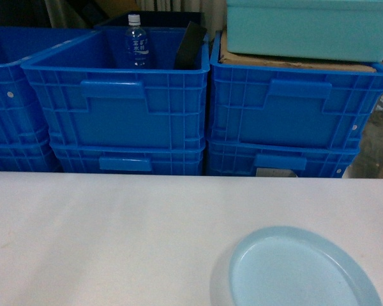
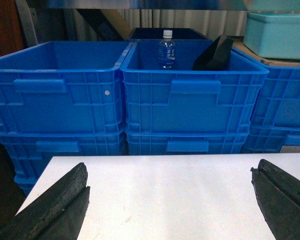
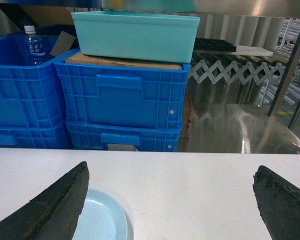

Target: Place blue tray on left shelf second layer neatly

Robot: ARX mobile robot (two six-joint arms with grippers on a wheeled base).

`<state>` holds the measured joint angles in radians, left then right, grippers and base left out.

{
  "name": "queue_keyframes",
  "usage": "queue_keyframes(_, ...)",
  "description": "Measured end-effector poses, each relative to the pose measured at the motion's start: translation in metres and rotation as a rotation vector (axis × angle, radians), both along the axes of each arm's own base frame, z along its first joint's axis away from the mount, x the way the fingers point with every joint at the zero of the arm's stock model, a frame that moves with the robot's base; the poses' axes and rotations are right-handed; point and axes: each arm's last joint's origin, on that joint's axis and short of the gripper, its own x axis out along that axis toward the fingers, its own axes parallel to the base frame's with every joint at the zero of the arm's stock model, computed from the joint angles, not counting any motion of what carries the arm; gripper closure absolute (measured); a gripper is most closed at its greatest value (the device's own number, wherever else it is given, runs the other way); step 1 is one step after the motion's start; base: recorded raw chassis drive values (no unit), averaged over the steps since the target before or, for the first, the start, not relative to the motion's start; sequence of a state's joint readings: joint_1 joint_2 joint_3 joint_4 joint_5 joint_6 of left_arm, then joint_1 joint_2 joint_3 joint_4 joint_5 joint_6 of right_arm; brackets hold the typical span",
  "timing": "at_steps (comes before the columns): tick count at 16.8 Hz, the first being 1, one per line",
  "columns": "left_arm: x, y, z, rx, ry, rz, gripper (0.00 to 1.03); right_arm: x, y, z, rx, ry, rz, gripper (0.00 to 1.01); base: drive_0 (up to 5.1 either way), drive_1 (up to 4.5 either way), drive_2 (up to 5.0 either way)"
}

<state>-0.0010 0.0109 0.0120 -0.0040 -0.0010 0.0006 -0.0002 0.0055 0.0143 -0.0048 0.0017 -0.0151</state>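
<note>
Both grippers wide, blue tray (image 1: 303, 271) unheld.
Tray's shallow rim below right gripper (image 3: 170, 200) risks slipping from its fingers.

R pincer (image 3: 170, 200) open over blue tray (image 3: 102, 220) (table).

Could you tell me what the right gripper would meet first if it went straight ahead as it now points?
Probably the upper dark-blue crate under the teal tub, past the white table; depth is uncertain.
</note>
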Motion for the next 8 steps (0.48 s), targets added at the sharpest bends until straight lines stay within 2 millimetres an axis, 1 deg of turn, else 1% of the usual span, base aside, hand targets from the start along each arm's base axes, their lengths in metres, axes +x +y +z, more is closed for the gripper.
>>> queue_keyframes(4, 0.0, 0.0, 0.0, 0.0, 0.0, 0.0, 0.05, 0.001, 0.0, 0.0, 0.011, 0.008, 0.011, 0.03, 0.0, 0.0, 0.0)
queue_keyframes(6, 0.0, 0.0, 0.0, 0.0, 0.0, 0.0, 0.05, 0.021, 0.0, 0.003, 0.102, 0.108, 0.141, 0.03, 0.0, 0.0, 0.0)
queue_keyframes(8, 0.0, 0.0, 0.0, 0.0, 0.0, 0.0, 0.05, 0.059, -0.005, 0.023, 0.194, 0.234, 0.237, 0.03, 0.0, 0.0, 0.0)
